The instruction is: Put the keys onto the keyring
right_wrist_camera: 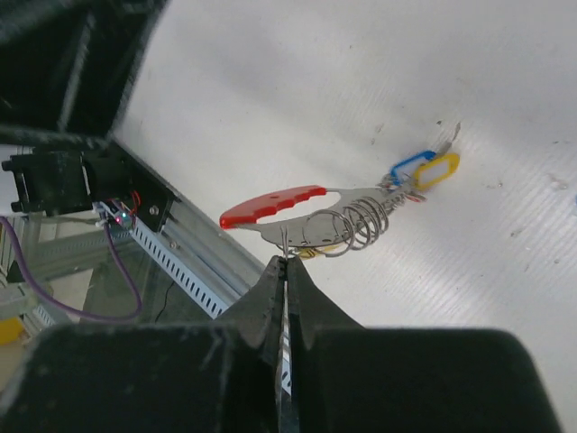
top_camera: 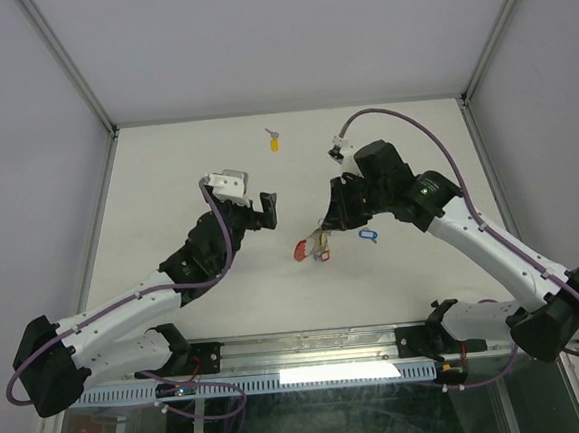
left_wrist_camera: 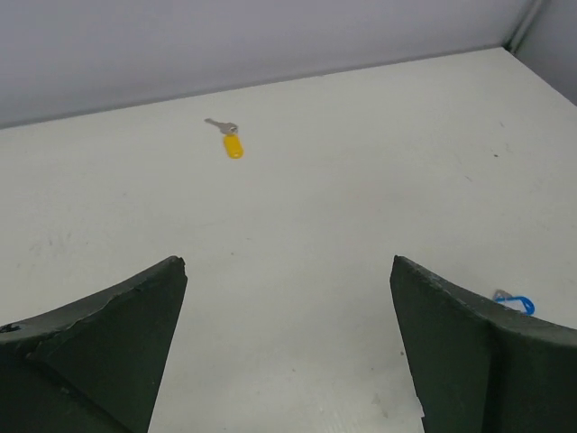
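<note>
- Red plastic strip and coiled silver wire rings make up the keyring (right_wrist_camera: 352, 224), which sits just below the middle of the overhead view.
- In the right wrist view, a blue tag (right_wrist_camera: 407, 166) and a yellow tag (right_wrist_camera: 439, 170) sit right at the rings' far end. I cannot tell whether both hang on the wire.
- The right gripper (right_wrist_camera: 286, 262) has its fingers pressed together, pinching one thin wire at the keyring's upper end.
- A loose blue-headed key (top_camera: 368, 236) lies just right of the keyring on the white table (top_camera: 166, 176).
- The left gripper (top_camera: 266, 208) is to the left of the keyring and apart from it. Its fingers are spread wide with nothing between them.
- A yellow-tagged key (top_camera: 275, 142) lies alone toward the upper middle of the overhead view, well apart from the rest.
</note>
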`<state>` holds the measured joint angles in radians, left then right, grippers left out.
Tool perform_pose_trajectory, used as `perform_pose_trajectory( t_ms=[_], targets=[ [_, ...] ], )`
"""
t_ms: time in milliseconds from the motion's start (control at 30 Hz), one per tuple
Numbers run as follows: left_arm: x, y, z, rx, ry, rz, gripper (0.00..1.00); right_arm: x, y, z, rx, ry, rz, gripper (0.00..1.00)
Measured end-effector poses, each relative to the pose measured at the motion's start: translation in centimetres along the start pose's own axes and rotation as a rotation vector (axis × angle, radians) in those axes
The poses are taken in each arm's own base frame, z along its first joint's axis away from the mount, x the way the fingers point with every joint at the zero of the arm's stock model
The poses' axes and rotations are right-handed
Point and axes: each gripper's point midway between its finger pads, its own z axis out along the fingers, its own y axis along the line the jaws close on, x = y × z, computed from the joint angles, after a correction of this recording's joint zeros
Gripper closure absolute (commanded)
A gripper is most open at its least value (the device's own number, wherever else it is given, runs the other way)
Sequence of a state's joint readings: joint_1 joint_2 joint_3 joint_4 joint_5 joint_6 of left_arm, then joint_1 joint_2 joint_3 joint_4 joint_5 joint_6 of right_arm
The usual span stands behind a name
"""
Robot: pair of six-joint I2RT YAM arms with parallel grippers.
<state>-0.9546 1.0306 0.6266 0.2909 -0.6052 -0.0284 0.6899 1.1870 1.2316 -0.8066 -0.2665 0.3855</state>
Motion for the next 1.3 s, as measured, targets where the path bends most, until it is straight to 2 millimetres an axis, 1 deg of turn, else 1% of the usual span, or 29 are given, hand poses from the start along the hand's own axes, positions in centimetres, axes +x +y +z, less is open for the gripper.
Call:
perform_pose_trajectory(
  t_ms=[67,133,233,333,500,633,800,900,1000,1067,1167,1300],
  targets=[
    [-0.4,2.1,0.7,-0.046,0.027,-0.036,0.03,0.6,0.1,0.7,-0.017,0.044,-0.002,1.00],
    [-0.7,2.7,0.9,-0.052,0.041,-0.053,0.01,1.0,0.0,1.3,-0.018,0.074,0.000,1.00],
    [-0.7,2.5,0.9,-0.033,0.062,-0.060,0.01,1.4,-0.6,2.2,0.000,0.107,0.010,1.00],
    [-0.1,2.2,0.7,-0.017,0.093,-0.050,0.01,1.8,-1.4,3.3,0.032,0.137,0.021,1.00],
    [1.0,2.2,0.3,-0.006,0.140,-0.031,0.01,2.0,-2.1,5.3,0.050,0.171,0.030,1.00],
    [1.7,2.8,0.2,-0.018,0.170,-0.023,0.01,1.6,-2.6,7.5,0.050,0.174,0.031,1.00],
    [2.4,3.9,0.0,-0.052,0.199,-0.030,0.01,0.5,-3.0,10.5,0.034,0.140,0.025,0.98],
    [2.3,4.3,-0.1,-0.060,0.199,-0.034,0.01,-0.1,-3.3,12.3,0.028,0.123,0.028,0.95],
    [2.2,4.6,-0.3,-0.067,0.202,-0.036,0.01,-0.1,-4.0,14.4,0.031,0.125,0.042,0.90],
    [2.2,4.9,-0.3,-0.075,0.207,-0.036,0.01,0.0,-4.4,15.5,0.036,0.129,0.049,0.87],
    [2.5,5.6,-0.3,-0.090,0.223,-0.043,0.01,-0.5,-4.7,16.1,0.034,0.113,0.055,0.80],
    [3.1,7.0,-0.1,-0.112,0.248,-0.077,0.01,-2.3,-4.9,16.0,0.015,0.040,0.062,0.70]
  ],
)
